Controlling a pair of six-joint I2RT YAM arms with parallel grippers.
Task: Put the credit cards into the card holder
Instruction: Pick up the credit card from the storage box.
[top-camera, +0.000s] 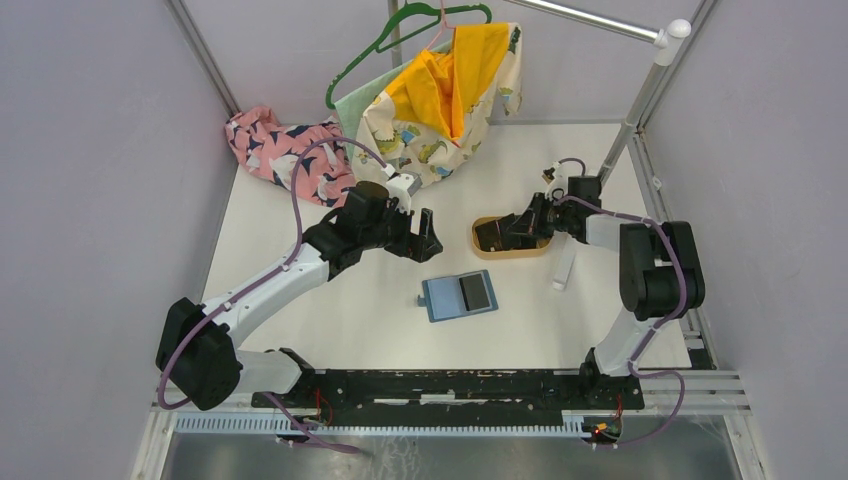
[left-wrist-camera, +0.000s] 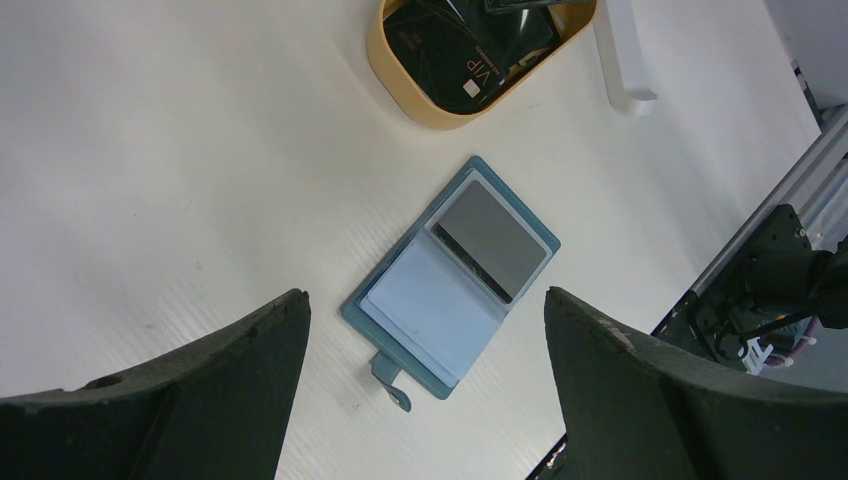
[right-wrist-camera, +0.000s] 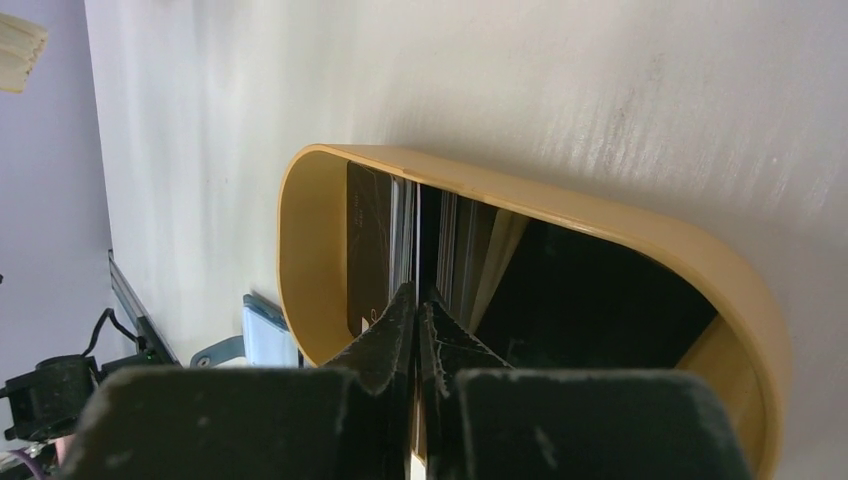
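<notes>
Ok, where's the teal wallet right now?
In the top view the wallet lies open near the middle of the table, just in front of the wooden tray and slightly to its left.

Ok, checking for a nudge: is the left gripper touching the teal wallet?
Apart. The top view shows bare table between the left gripper and the teal wallet.

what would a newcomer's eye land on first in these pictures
Bright yellow and dinosaur-print clothes hang from hangers at the back of the table. At its middle lies an open teal wallet with a dark card on it. To the right, the right gripper is closed inside a tan oval tray of dark cards.
</notes>
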